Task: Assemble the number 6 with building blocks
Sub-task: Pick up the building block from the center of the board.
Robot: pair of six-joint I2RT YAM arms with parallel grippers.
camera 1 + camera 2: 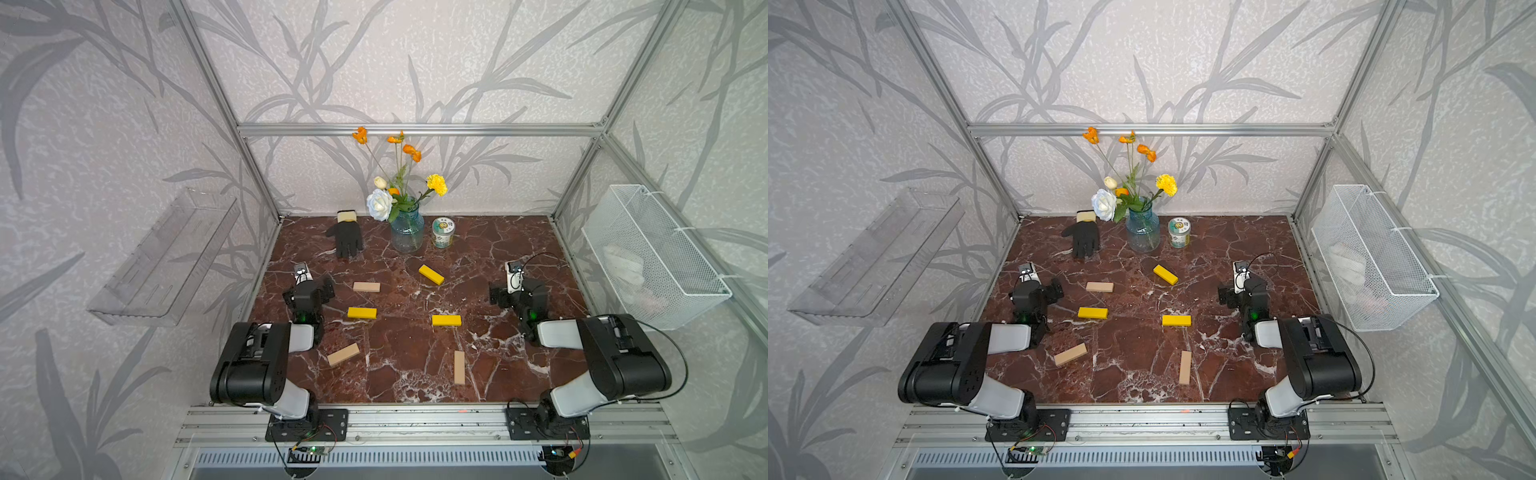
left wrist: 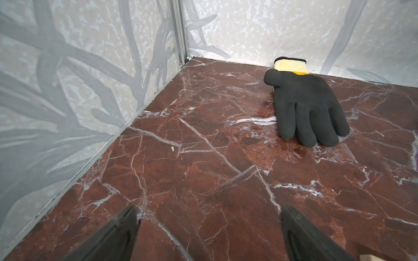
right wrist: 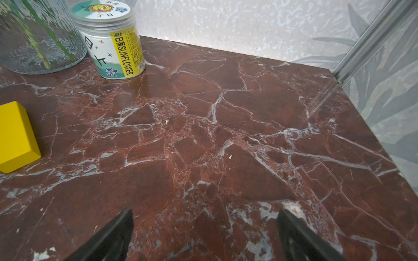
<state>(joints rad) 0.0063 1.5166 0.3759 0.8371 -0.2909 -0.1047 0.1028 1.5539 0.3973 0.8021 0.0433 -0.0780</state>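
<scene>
Across the middle of the table (image 1: 415, 386) lie all six blocks, loose, flat and well apart from one another. No stroke of the number 6 is laid yet, so I judge the task to be at its very start, with every piece left to place.

Three are yellow: the far yellow block (image 1: 431, 274) lies aslant nearest the vase (image 1: 407, 232), with the left yellow block (image 1: 362, 312) and the right yellow block (image 1: 446, 320) closer in. Three are tan: the far tan block (image 1: 366, 286), the slanted tan block (image 1: 343, 354) near the left arm, and the lengthwise tan block (image 1: 459, 367) pointing toward the front edge.

The left claw (image 2: 210, 209) stands wide open over bare table close to the left wall and holds nothing. The right claw (image 3: 205, 212) is just as wide open and empty, near the right side.

Walls close off the left, right and back. A glove (image 1: 348, 239), the vase and a jar (image 1: 442, 232) sit in a row along the back, so that strip is poor room. The bare patch between the two lower yellow blocks and the front edge looks like the freest place to build. A wire basket (image 1: 648, 257) and a clear tray (image 1: 166, 257) hang on the side walls, off the table.
</scene>
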